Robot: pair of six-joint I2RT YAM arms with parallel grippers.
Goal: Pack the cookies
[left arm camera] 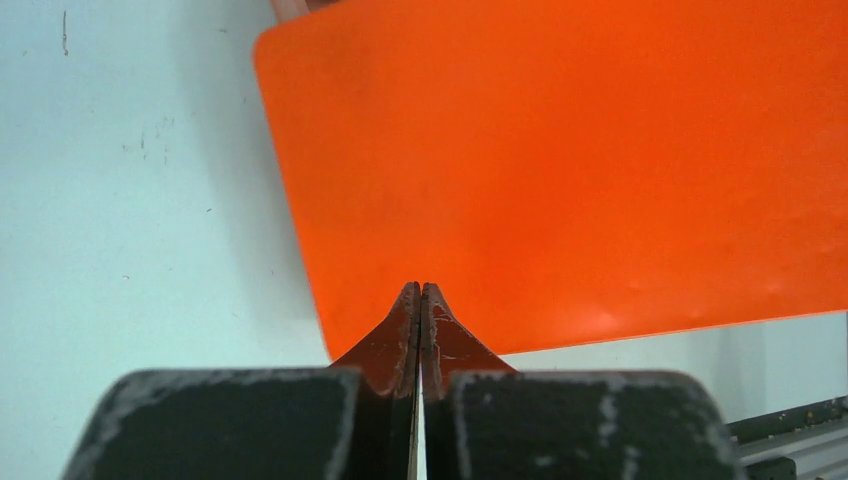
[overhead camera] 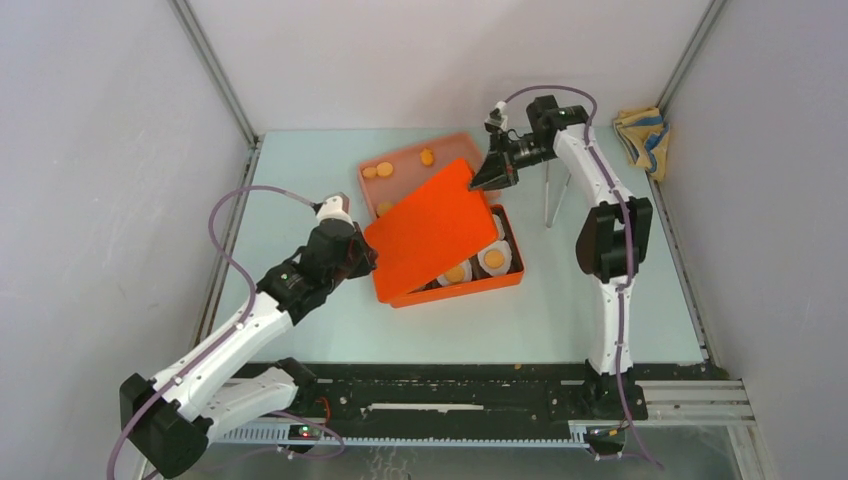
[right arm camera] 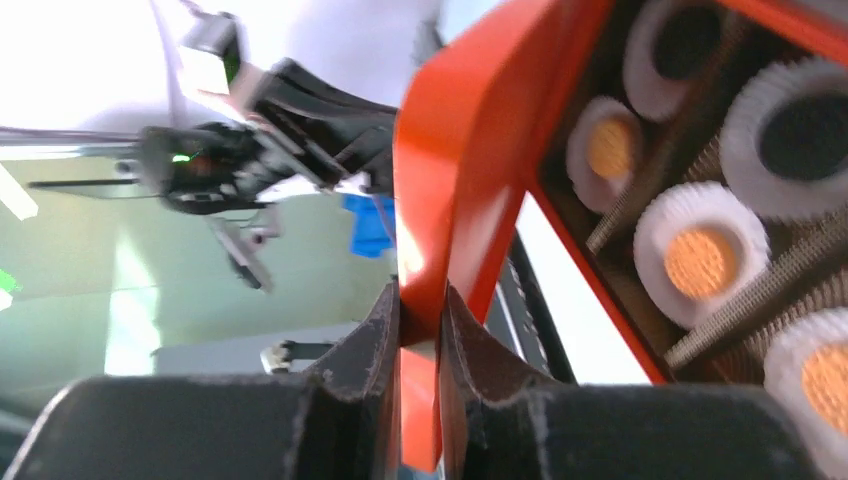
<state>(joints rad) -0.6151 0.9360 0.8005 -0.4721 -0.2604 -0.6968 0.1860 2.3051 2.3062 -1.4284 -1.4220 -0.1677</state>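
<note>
An orange lid (overhead camera: 430, 230) hangs tilted over the orange box (overhead camera: 505, 284). My right gripper (overhead camera: 493, 172) is shut on the lid's far right corner; the right wrist view shows the lid's rim (right arm camera: 440, 200) pinched in my right gripper (right arm camera: 420, 295). My left gripper (overhead camera: 365, 255) is shut at the lid's near left edge. In the left wrist view the lid (left arm camera: 580, 160) lies beyond my left gripper (left arm camera: 420, 288), and nothing shows between the shut fingers. Orange cookies (overhead camera: 494, 258) (right arm camera: 700, 262) and black cookies (right arm camera: 800, 140) sit in white paper cups inside the box. Loose orange cookies (overhead camera: 385, 169) lie on a pale tray (overhead camera: 455, 143) behind.
A folded cloth (overhead camera: 640, 135) lies at the back right corner. A thin metal stand (overhead camera: 548, 200) rises just left of the right arm. Enclosure walls and frame posts (overhead camera: 215, 70) close in the table on three sides.
</note>
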